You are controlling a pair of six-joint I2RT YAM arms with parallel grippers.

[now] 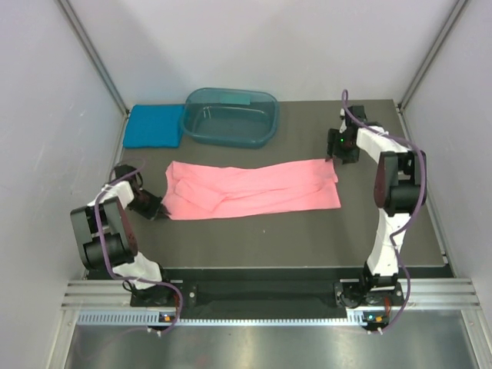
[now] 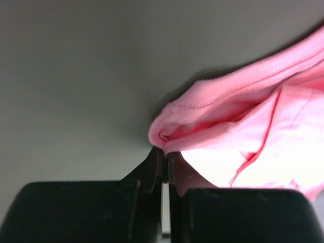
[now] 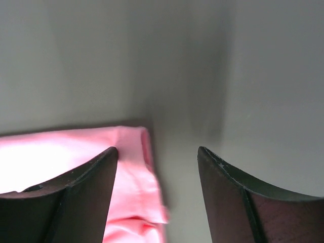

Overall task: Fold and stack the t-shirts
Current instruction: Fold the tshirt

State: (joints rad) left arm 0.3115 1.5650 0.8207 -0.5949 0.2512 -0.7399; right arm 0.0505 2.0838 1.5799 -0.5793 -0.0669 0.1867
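I have the salmon-pink t-shirt (image 1: 254,190) lying on the dark grey bench (image 1: 307,231), on the near side of the dark teal see-through plastic tub (image 1: 265,135), apart from it. It is spread out as one long flat band running left to right. It reaches past the tub's right end and a little past its left end. The right half lies smooth. The left half is rumpled, with diagonal creases and a fold doubled over at the edge. The stitched hem shows clearly in the left wrist view.

The teal-blue t-shirt (image 1: 154,125) sits as a neat folded rectangle just beside the tub's left end.

My left end effector (image 2: 163,158) is low on the bench, nearer to me than the tub and left of it, at the pink shirt's left edge. Its fingers are pressed together with only a sliver of a gap. The pink cloth puckers into a small bunch right at the tips, so I read it as pinching that edge.

My right end effector (image 3: 158,152) is off the tub's right end, over the pink shirt's far right corner. Its fingers stand wide apart with nothing between them but bare bench and the corner of cloth below.
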